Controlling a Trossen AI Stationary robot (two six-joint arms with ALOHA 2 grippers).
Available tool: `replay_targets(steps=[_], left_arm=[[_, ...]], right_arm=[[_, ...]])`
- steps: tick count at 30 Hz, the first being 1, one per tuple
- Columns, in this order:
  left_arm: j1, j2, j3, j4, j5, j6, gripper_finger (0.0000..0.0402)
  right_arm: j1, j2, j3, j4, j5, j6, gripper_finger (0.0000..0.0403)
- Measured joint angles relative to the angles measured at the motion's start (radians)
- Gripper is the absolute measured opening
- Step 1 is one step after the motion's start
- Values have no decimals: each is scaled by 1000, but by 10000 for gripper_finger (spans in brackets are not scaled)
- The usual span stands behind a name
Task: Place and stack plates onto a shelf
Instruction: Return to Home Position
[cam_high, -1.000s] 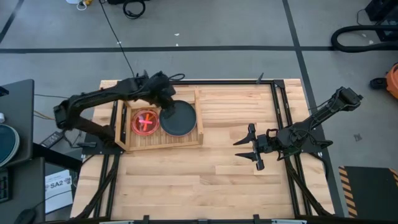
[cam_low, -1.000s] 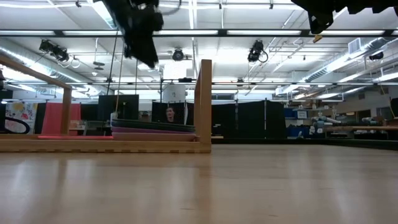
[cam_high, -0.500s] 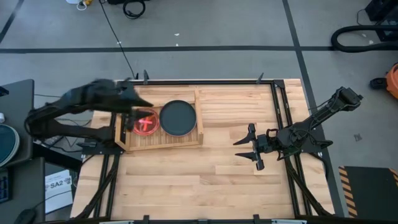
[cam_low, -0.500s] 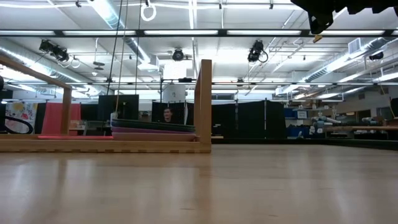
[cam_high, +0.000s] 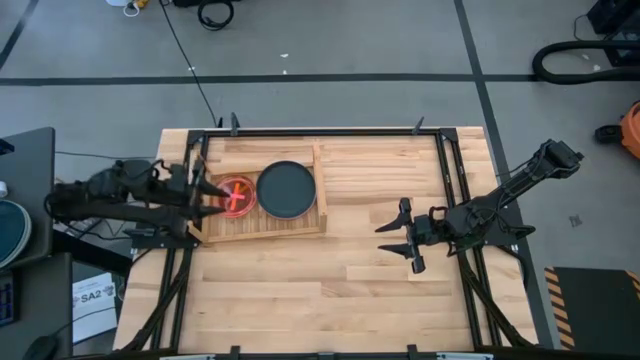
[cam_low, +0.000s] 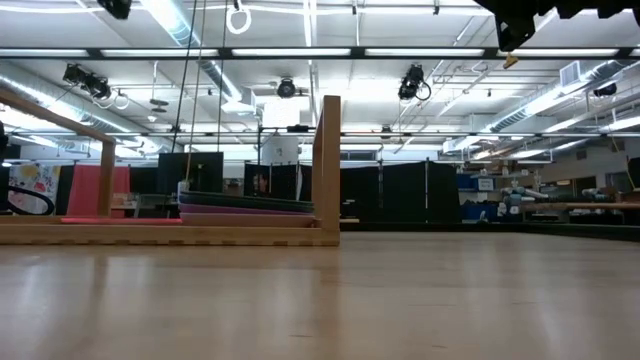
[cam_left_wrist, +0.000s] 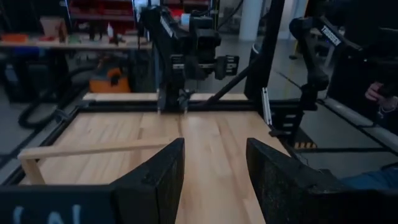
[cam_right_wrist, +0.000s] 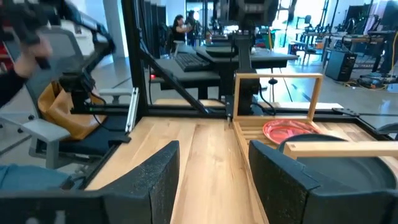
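The shelf (cam_high: 262, 222) is a light wooden slatted tray on the table's far left part. A dark teal plate (cam_high: 287, 189) lies in its right half. In the low view it tops a stack (cam_low: 245, 206) with purple and pink rims under it. A smaller red plate (cam_high: 236, 195) lies flat in the left half; the right wrist view shows it too (cam_right_wrist: 291, 130). My left gripper (cam_high: 211, 190) is open, level at the shelf's left rail, touching nothing. My right gripper (cam_high: 385, 238) is open, hovering right of the shelf, fingers pointing left.
Bare plank tabletop (cam_high: 330, 290) stretches across the near half and between the shelf and my right gripper. Black frame rails (cam_high: 445, 170) run along the table's edges. The shelf's corner post (cam_low: 327, 165) stands tall in the low view. A person sits at a desk beyond the table (cam_right_wrist: 182, 28).
My left arm has drawn back from above the dark teal plate toward the table's left edge, leaving the low view, and now lies stretched out level at the shelf's left rail. The plates and shelf have stayed in place. My right arm has kept still.
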Motion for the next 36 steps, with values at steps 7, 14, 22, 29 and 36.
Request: replay_targets(steps=[7,14,22,29,36], left_arm=[[-5,-198,-249,160,0,17,176],[-4,-357,-398,214,3,16,176],[-4,-379,-513,319,30,16,176],[-4,-383,-613,434,45,31,176],[-3,-383,-666,514,45,60,176]], right_arm=[[0,-1,0,48,0,4,199],[-3,-1,0,61,0,4,199],[-46,-11,0,110,-2,30,199],[-116,-86,0,99,-114,67,199],[-169,-242,0,20,-246,67,199]])
